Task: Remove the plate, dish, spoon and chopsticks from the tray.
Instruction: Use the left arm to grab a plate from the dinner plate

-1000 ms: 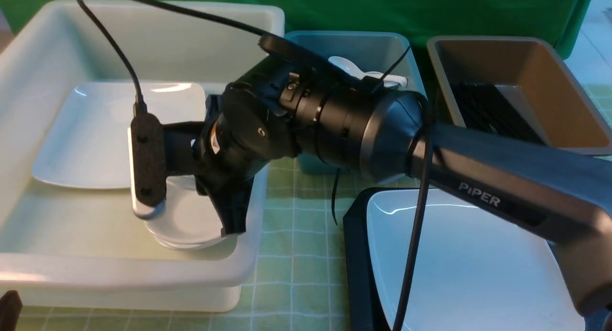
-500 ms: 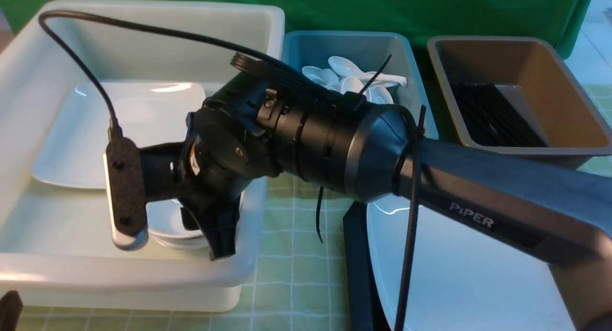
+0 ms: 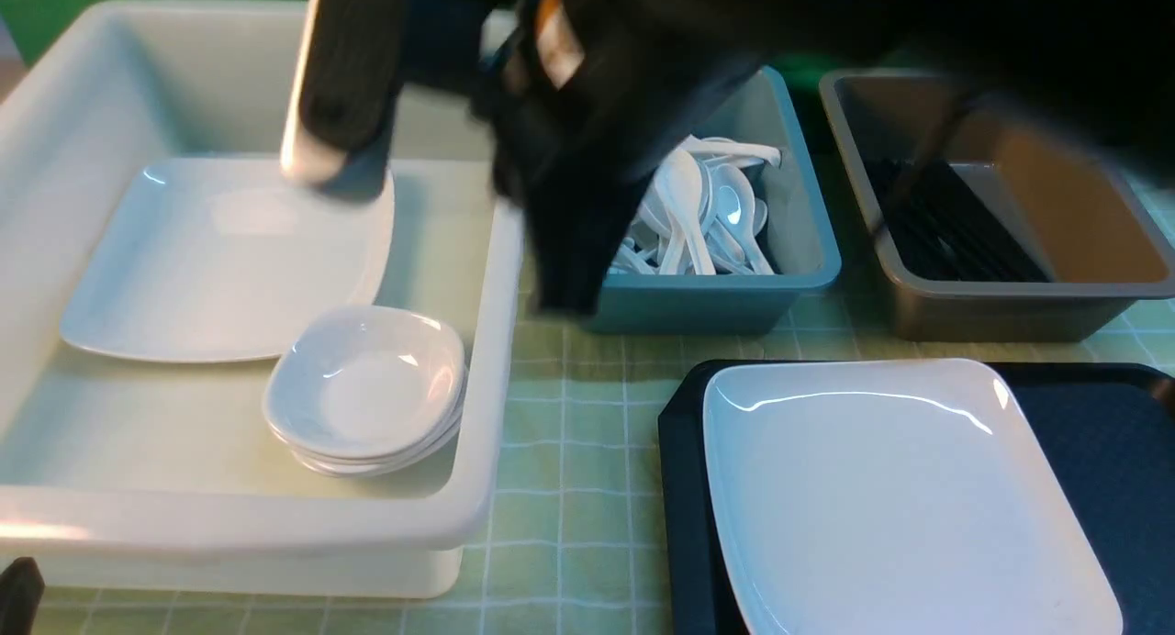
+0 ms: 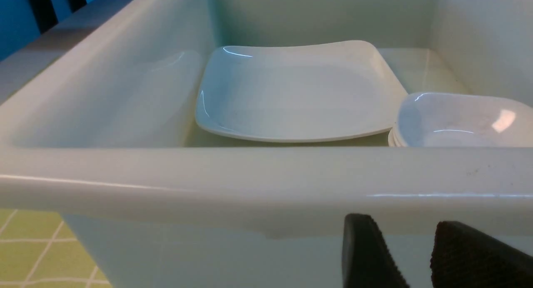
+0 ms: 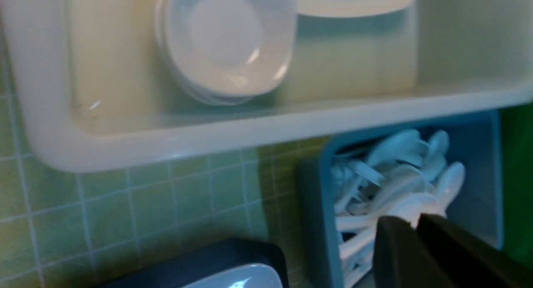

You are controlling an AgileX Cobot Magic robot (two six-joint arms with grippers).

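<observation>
The large white plate (image 3: 900, 488) lies on the dark tray (image 3: 1083, 424) at the front right; both show at the edge of the right wrist view, tray (image 5: 233, 250) and plate (image 5: 245, 277). No spoon or chopsticks show on the visible part of the tray. A stack of small white dishes (image 3: 367, 387) sits in the white tub (image 3: 275, 525). My right gripper (image 3: 560, 286) is blurred, raised between the white tub and the teal tub, with its jaws nearly together and empty (image 5: 416, 219). My left gripper (image 4: 404, 220) is open and empty, low against the white tub's front wall.
A second large plate (image 3: 220, 250) lies in the white tub behind the dishes. The teal tub (image 3: 808, 250) holds several white spoons (image 3: 698, 213). The brown tub (image 3: 1102, 277) holds black chopsticks (image 3: 945, 222). A green checked cloth (image 3: 569, 433) covers the table.
My right gripper has lifted off the dish stack in the white tub and swung up and back toward the teal tub. The dish stack now shows fully.
</observation>
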